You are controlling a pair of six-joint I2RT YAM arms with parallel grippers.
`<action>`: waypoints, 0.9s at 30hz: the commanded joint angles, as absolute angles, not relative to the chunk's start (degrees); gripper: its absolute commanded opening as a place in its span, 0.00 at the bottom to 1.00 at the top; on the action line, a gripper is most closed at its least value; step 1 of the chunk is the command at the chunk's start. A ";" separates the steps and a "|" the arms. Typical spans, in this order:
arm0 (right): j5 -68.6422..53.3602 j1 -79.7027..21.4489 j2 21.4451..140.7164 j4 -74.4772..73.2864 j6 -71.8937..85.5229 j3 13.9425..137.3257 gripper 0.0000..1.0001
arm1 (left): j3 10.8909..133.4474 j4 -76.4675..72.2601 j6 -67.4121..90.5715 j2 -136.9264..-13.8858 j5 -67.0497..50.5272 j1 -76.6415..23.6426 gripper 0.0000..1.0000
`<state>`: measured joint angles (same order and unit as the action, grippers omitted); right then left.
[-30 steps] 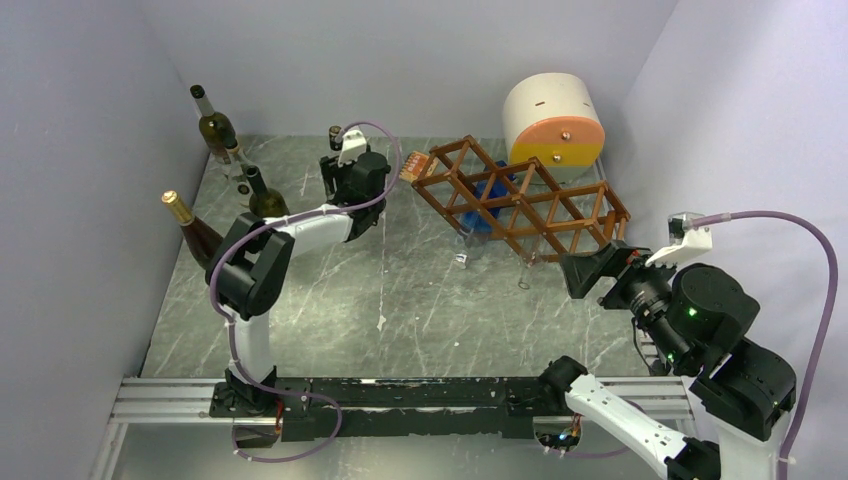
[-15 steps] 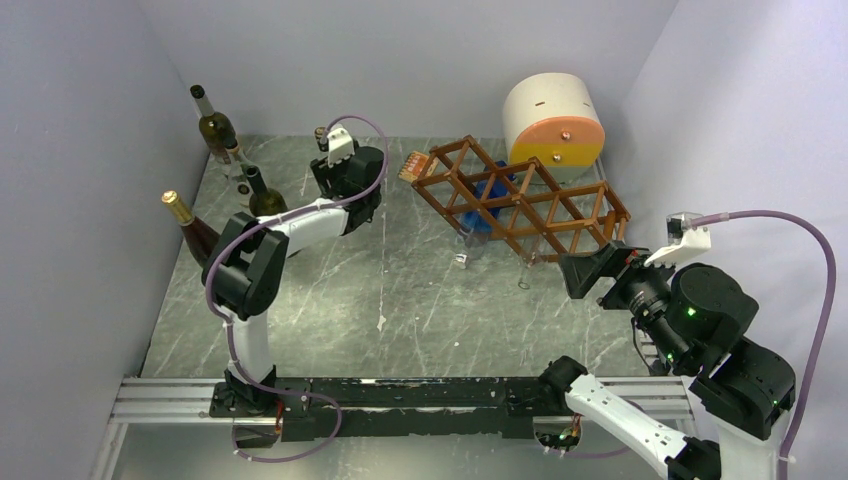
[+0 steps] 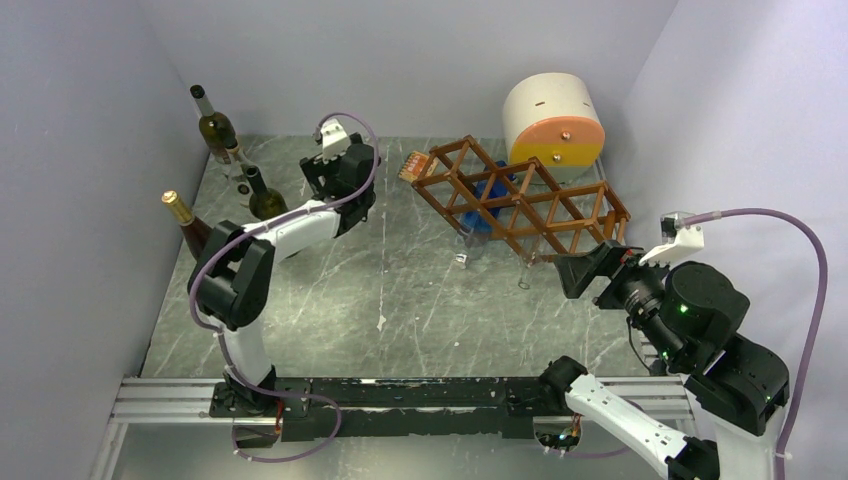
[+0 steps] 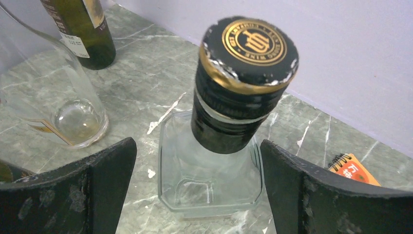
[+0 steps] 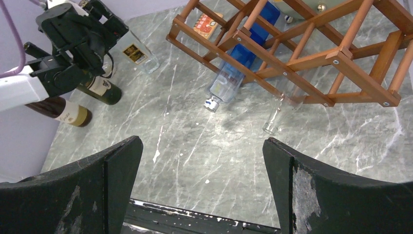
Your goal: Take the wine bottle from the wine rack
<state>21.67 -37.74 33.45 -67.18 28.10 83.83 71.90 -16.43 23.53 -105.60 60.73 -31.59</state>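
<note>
1. From above, we see the left claw (image 3: 326, 172) at the back left of the table (image 3: 400, 290), among standing bottles. The wine rack (image 3: 520, 205) sits slantwise at the back right, just in front of a cream-and-orange drum (image 3: 553, 120). A blue-labelled bottle (image 3: 478, 218) lies inside its cells. The right claw (image 3: 578, 272) hovers near the rack's right end.

2. At the left wrist, the fingers (image 4: 104, 170) are spread wide, one on either side of a square clear bottle (image 4: 212, 165) with a black-and-gold cap. The bottle stands upright on the table, and we see a gap on both sides, so nothing is gripped. An orange notepad (image 4: 353, 169) lies to the right; a dark bottle (image 4: 85, 29) and a clear one (image 4: 63, 97) stand to the left.

3. At the right wrist, the fingers (image 5: 112, 175) are wide apart and hold nothing. The blue-labelled bottle pokes its neck out of a lower cell, down toward the table. A second clear neck (image 5: 275, 117) hangs from a nearby cell. The square clear bottle stands well apart from the rack, under the left claw.
</note>
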 commanded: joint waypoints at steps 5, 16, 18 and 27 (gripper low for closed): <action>22.67 -38.41 33.12 -66.77 28.72 83.97 1.00 | 70.51 -7.67 29.47 -97.09 52.66 -31.42 1.00; 21.69 -38.45 34.49 -62.90 29.07 78.94 1.00 | 64.84 5.18 37.61 -75.83 32.44 -31.61 1.00; 20.77 -38.43 35.26 -61.49 29.32 77.83 1.00 | 62.91 5.65 37.66 -71.81 29.40 -31.64 1.00; 15.51 -38.46 41.56 -50.25 31.82 67.53 1.00 | 54.74 -5.11 27.16 -56.77 13.71 -31.62 0.95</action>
<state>18.65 -37.91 38.74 -57.78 29.93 72.34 57.43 2.76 34.39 -60.82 23.86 -31.59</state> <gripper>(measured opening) 0.997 0.950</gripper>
